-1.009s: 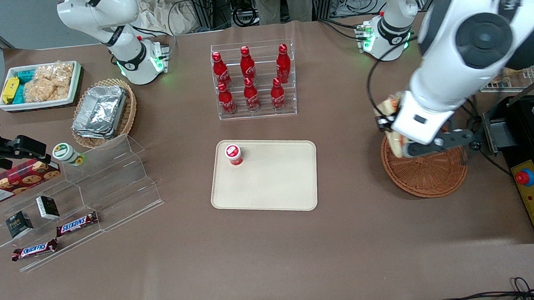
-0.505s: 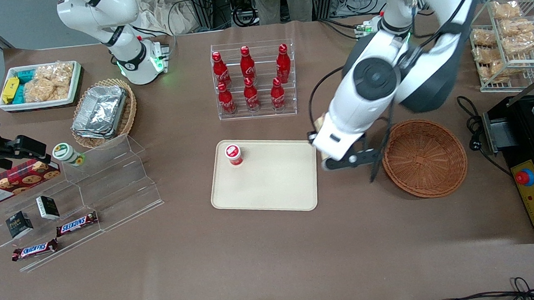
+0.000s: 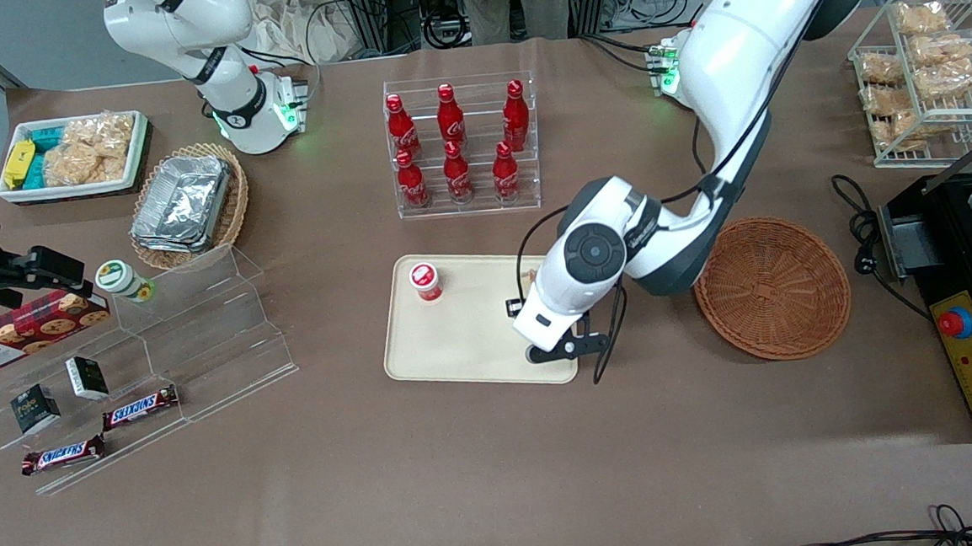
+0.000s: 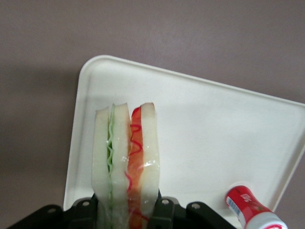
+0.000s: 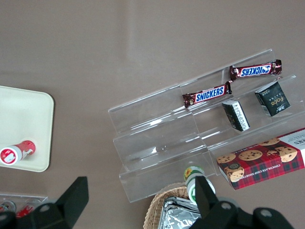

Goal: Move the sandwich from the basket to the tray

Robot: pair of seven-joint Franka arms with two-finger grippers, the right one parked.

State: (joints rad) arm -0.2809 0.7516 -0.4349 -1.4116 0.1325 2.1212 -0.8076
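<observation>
Black two-finger gripper (image 4: 126, 217) clamps the clear-wrapped white-bread wedge sandwich (image 4: 126, 162) by its base, above the cream rectangular plastic tray (image 4: 214, 138) w/ the woven reddish basket (image 3: 772, 287) empty; prob. light, soft, slick film, so pinch gently across bread faces.

sandwich (image 4: 126, 162): white-bread wedge, clamped upright in gripper (image 4: 126, 214)
tray (image 4: 200, 133): cream, beneath gripper
basket (image 3: 772, 287): wicker, well apart from gripper

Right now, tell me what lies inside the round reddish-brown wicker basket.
Nothing: the round reddish-brown wicker basket shows only its woven floor. The gripper, over the cream rectangular tray, holds the wrapped white-bread sandwich.
</observation>
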